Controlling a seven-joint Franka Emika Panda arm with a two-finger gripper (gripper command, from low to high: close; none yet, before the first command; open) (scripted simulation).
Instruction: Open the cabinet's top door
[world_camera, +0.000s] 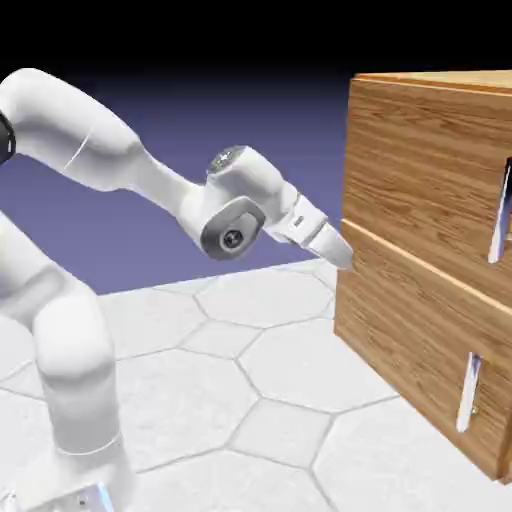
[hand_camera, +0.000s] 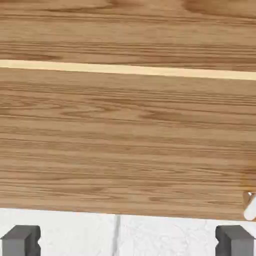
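Observation:
The cabinet (world_camera: 430, 260) of orange-brown wood stands at the right of the exterior view. Its top door (world_camera: 420, 170) carries a vertical silver handle (world_camera: 498, 215) at the far right; the lower panel (world_camera: 410, 340) has its own handle (world_camera: 468, 392). My gripper (world_camera: 338, 250) hangs by the cabinet's left front edge, level with the seam between the two panels and far from both handles. In the hand view the top door (hand_camera: 128, 30) lies above the pale seam, with the lower panel (hand_camera: 128, 145) beneath it. The gripper (hand_camera: 128, 242) is open, its fingertips (hand_camera: 22, 240) wide apart with nothing between them.
White hexagon-tiled floor (world_camera: 250, 380) spreads under the arm and up to the cabinet's base. A sliver of silver handle (hand_camera: 250, 206) shows at the right edge of the hand view, low on the lower panel. The arm's elbow (world_camera: 235, 225) is left of the cabinet.

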